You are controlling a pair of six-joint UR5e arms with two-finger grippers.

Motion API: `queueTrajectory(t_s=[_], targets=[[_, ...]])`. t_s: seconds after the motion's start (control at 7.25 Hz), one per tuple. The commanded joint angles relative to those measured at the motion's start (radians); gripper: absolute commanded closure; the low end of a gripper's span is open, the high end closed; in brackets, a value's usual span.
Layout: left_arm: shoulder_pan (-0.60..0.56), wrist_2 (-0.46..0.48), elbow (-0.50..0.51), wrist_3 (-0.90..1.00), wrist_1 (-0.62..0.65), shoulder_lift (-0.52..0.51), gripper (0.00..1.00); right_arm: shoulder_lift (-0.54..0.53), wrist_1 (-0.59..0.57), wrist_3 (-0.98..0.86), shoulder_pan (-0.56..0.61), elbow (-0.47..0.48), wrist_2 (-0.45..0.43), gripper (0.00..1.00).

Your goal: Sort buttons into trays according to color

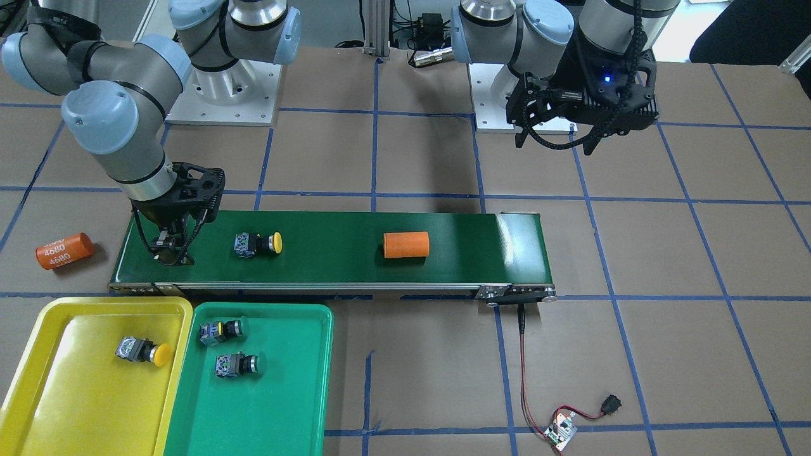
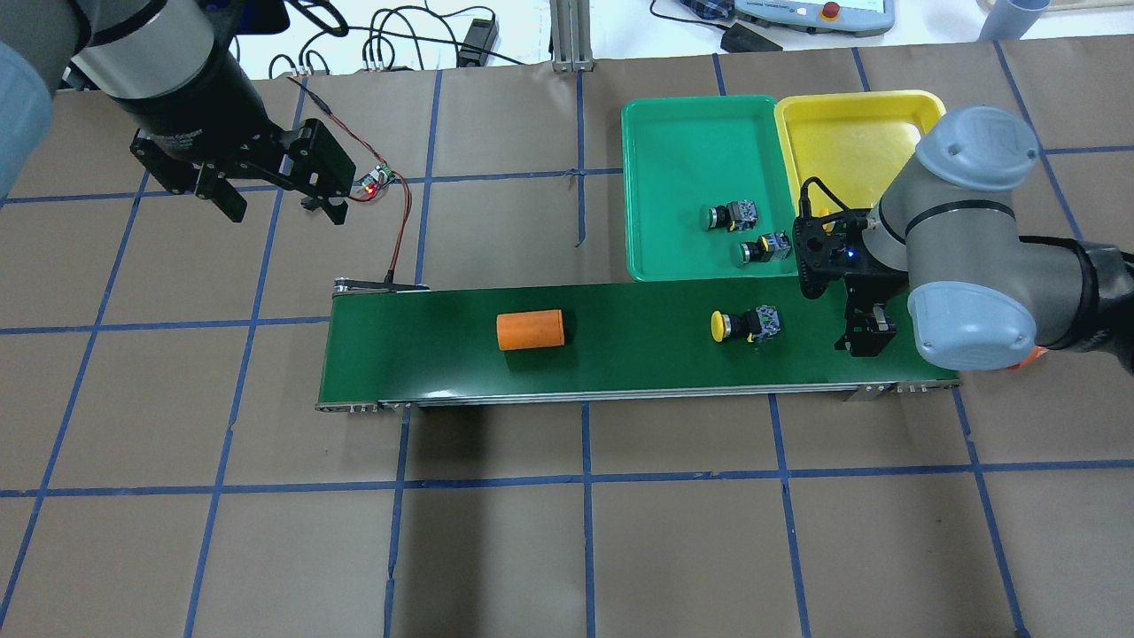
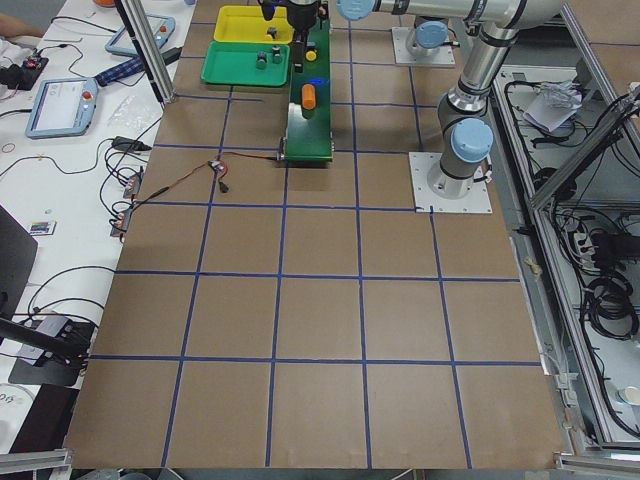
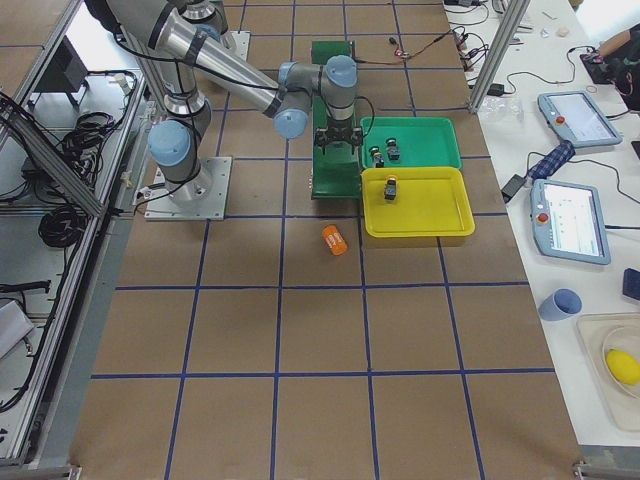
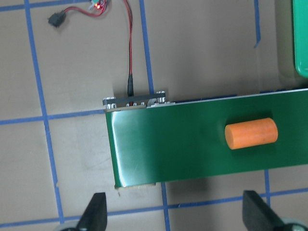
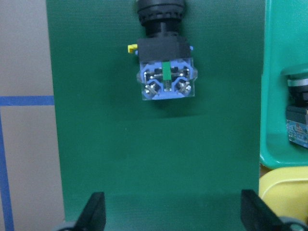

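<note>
Progress: three of the four buttons are judged sorted; one is left.
Yellow tray: one yellow button is held in it, lying on its side.
Green tray: a green button and a second green button are held in it, close together near the belt side.
Last yellow button: it is seen lying on the conveyor belt, outside both trays, between the right jaws and an orange cylinder.
Right jaws: spread wide and empty, held low over the belt's end near the last yellow button.
Left jaws: spread and empty, held above the tabletop by the belt's other end.
Left to do: the last yellow button is to be gripped and set in the yellow tray. The orange cylinder and a second orange cylinder on the tabletop are judged no part of the sort.
</note>
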Motion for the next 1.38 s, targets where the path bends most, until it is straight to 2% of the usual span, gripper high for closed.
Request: queueTrajectory(t_s=[0.0, 0.41, 0.69, 0.97, 1.24], targets=[[0.005, 0.004, -0.004, -0.001, -0.046, 0.02, 0.0, 0.002, -0.006, 0.002, 0.001, 0.005, 0.002, 0.0], [0.002, 0.027, 0.008, -0.001, -0.029, 0.002, 0.0, 0.003, -0.006, 0.007, 0.001, 0.005, 0.006, 0.0], [-0.001, 0.015, 0.008, -0.007, 0.035, -0.012, 0.0, 0.003, -0.006, 0.007, 0.001, 0.003, 0.005, 0.0], [-0.003, 0.012, 0.017, -0.118, 0.027, -0.017, 0.0, 0.005, -0.006, 0.005, 0.001, 0.005, 0.009, 0.0], [0.003, 0.02, 0.019, -0.113, 0.024, -0.018, 0.0, 0.006, -0.006, 0.005, 0.001, 0.007, 0.012, 0.01]])
